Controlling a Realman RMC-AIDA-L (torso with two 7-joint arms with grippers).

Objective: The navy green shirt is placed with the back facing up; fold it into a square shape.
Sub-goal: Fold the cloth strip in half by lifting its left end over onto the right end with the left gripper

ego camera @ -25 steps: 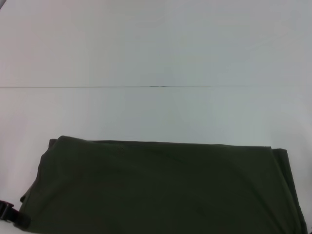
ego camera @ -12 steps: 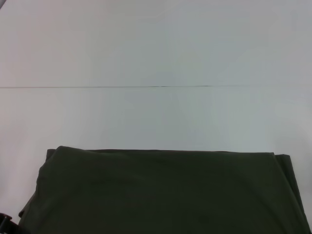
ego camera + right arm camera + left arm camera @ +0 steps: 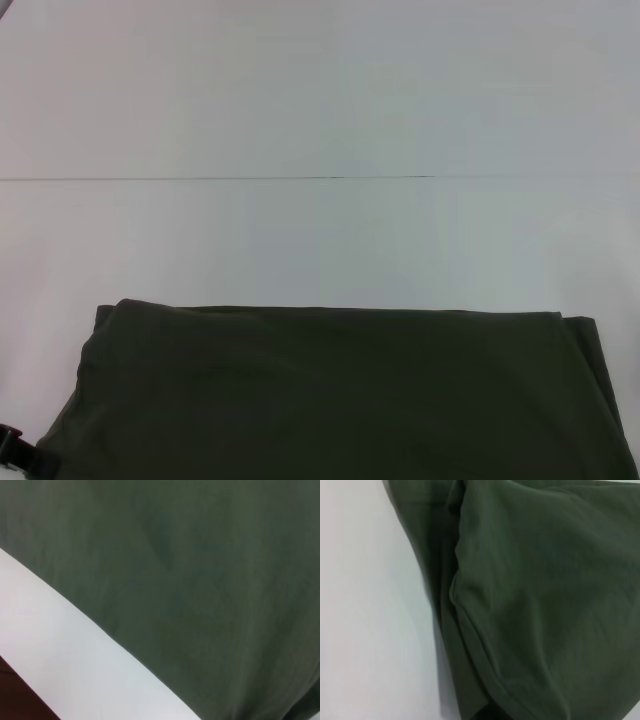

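**One folded shirt at near edge of table, grippers mostly out of sight**

One item on the work surface: the navy green shirt (image 3: 340, 395), lying flat on the white table (image 3: 320, 240) at the near side, closest to the robot. In head view it reads as a wide dark band, far edge straight and running left-right, near part cut off by the bottom of the view. Plain fabric up, no print visible. Left end has a rounded corner w/ a second layer peeking out beneath it; right end shows a narrow strip of underlying layer along the edge too, so it's folded over at least once.

A thin dark seam line (image 3: 220, 179) crosses the table well beyond the shirt.

Left gripper (image 3: 18, 452): only a small black piece shows at bottom-left corner of head view, just beside the shirt's left end, prob. touching the fabric, but too little is visible to be sure. Can't tell whether its fingers are apart or together. Left wrist view shows the shirt (image 3: 535, 600) up close: stacked layers, a hemmed edge curving across the top layer, white table (image 3: 370, 610) alongside.

Right gripper: not visible in any view. Right wrist view is filled w/ smooth green cloth (image 3: 190, 580), a straight shirt edge against the table (image 3: 75, 660), and a dark reddish patch past the table edge in the corner.
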